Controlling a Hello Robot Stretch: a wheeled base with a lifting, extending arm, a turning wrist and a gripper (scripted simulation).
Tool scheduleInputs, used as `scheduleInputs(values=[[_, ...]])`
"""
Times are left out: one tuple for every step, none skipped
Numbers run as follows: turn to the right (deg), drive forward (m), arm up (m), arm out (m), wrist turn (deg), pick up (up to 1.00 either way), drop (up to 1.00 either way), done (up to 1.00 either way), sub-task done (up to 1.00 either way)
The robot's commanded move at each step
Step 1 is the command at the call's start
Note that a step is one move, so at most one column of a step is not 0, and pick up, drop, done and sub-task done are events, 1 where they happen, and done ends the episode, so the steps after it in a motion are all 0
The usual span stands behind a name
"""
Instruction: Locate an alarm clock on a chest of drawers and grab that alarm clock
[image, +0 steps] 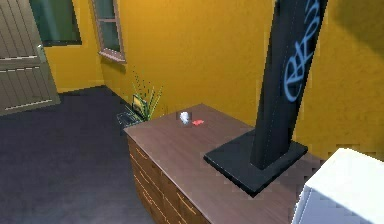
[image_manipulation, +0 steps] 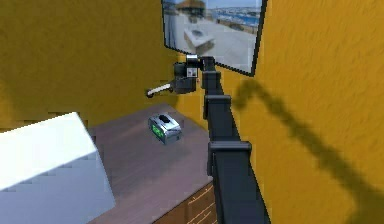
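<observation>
Forward view, chest: chest of drawers (image: 190, 160), brown wood, runs from mid-frame to bottom right.
Fwd, drawers: drawer fronts (image: 150, 185) sit flush, contents hidden.
Fwd, far end of top: small pale thing (image: 184, 118) w/ flat red thing (image: 198, 122) just beside it. Both too small to name, facing can't be told.
Fwd, also on top: tall dark slab (image: 285, 70) w/ blue scribble, upright on a dark square base. White box (image: 345, 190) at bottom right.
Fwd, bkgd: plant (image: 145, 100) at chest's far end, door (image: 25, 60) at left.
Arm side view, clock: alarm clock (image_manipulation: 165, 127) on chest top, between white box and arm (image_manipulation: 235, 170), apart from both.
Clock facing: green face turned to view's left & a bit toward camera. White body wider than tall, long axis roughly across frame.
Gripper: gripper (image_manipulation: 155, 93) sits above clock in frame, under wall picture (image_manipulation: 215, 30).
Fingers: fingers (image_manipulation: 162, 91) thin, pointing to view's left. Apart or together, can't tell. Only bare wall behind the far end, so nothing held.
Box: sides closed, inside unseen.
</observation>
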Motion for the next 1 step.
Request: scheduleInputs(values=[[0.0,0.00,-0.30,0.00,0.0,0.00,0.00,0.00,0.00]])
